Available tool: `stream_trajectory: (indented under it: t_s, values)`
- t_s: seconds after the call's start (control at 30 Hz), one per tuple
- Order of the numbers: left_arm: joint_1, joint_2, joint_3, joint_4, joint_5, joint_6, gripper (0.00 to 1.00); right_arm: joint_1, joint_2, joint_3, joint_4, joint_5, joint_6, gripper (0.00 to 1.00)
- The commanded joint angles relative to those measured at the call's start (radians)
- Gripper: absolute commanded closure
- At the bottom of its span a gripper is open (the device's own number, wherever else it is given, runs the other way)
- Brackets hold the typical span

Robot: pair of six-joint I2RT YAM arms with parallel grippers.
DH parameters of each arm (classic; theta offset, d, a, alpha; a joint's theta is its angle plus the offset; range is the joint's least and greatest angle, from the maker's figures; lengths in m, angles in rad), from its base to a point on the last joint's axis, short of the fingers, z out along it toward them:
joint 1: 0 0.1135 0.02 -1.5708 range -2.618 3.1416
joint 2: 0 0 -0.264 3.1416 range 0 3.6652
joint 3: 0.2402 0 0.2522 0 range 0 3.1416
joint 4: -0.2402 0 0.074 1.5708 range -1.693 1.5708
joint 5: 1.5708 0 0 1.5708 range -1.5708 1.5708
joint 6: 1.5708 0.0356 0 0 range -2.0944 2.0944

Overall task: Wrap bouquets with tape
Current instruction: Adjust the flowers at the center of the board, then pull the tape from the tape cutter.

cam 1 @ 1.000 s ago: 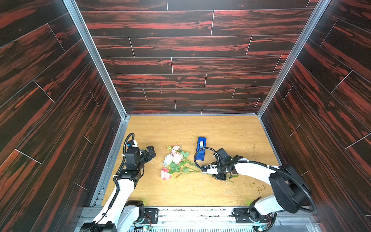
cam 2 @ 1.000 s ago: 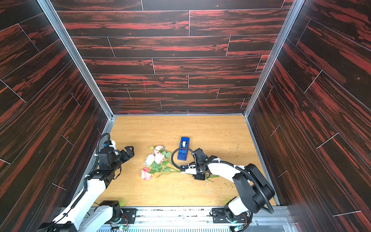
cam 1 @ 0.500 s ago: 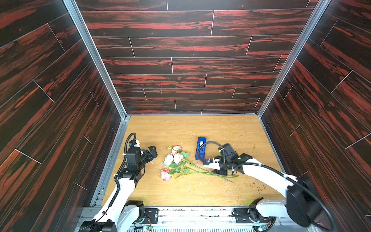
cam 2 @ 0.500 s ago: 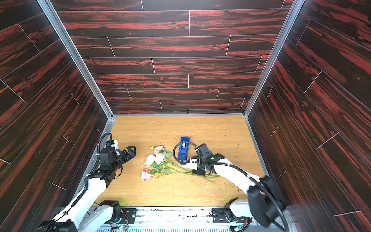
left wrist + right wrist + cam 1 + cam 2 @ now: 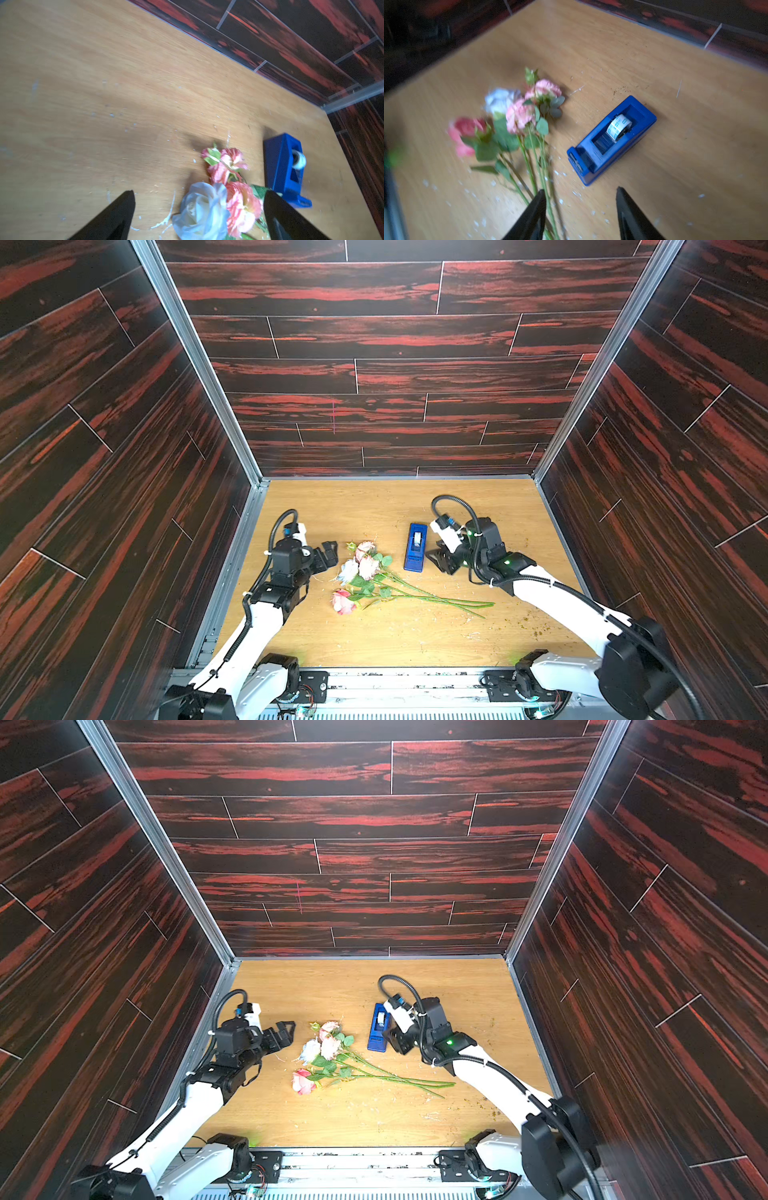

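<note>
The bouquet (image 5: 368, 574) of pink and white roses lies flat on the wooden table (image 5: 374, 510), with its thin green stems trailing to the right in both top views (image 5: 328, 1052). The tape sits as a whitish roll (image 5: 618, 124) in a blue dispenser (image 5: 415, 547) just behind the stems. My left gripper (image 5: 330, 553) hangs open just left of the flower heads, and the white rose (image 5: 199, 209) shows between its fingers without touching them. My right gripper (image 5: 436, 562) is open and empty beside the dispenser's near end (image 5: 580, 170). The stems (image 5: 529, 166) run past one of its fingers (image 5: 533, 214).
Dark red wood-patterned walls (image 5: 374, 364) close in the table on three sides, with metal corner posts (image 5: 199, 364). Small white and brown crumbs (image 5: 532, 626) are scattered over the tabletop. The arm bases sit on a rail at the front edge (image 5: 395, 689).
My right gripper has opened wider, lifted off the stems and moved back to beside the dispenser. The stems now lie free on the table. The left gripper has edged slightly towards the flowers.
</note>
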Motion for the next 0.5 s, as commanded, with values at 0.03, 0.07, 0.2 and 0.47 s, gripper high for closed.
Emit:
stream_trajectory:
  t_s: [0.03, 0.07, 0.2, 0.47]
  values:
    - [-0.054, 0.016, 0.048, -0.027, 0.006, 0.074, 0.0, -0.078, 0.051, -0.048, 0.195, -0.124, 0.382, 0.45]
    - [-0.069, 0.021, 0.057, -0.034, 0.007, 0.096, 0.0, -0.092, 0.064, -0.059, 0.22, -0.149, 0.426, 0.45]
    - [-0.13, 0.058, 0.114, -0.088, 0.016, 0.221, 0.0, -0.115, 0.136, -0.069, 0.277, -0.258, 0.519, 0.45]
    - [-0.233, 0.147, 0.224, -0.191, 0.026, 0.37, 0.0, -0.131, 0.325, -0.046, 0.416, -0.348, 0.627, 0.56]
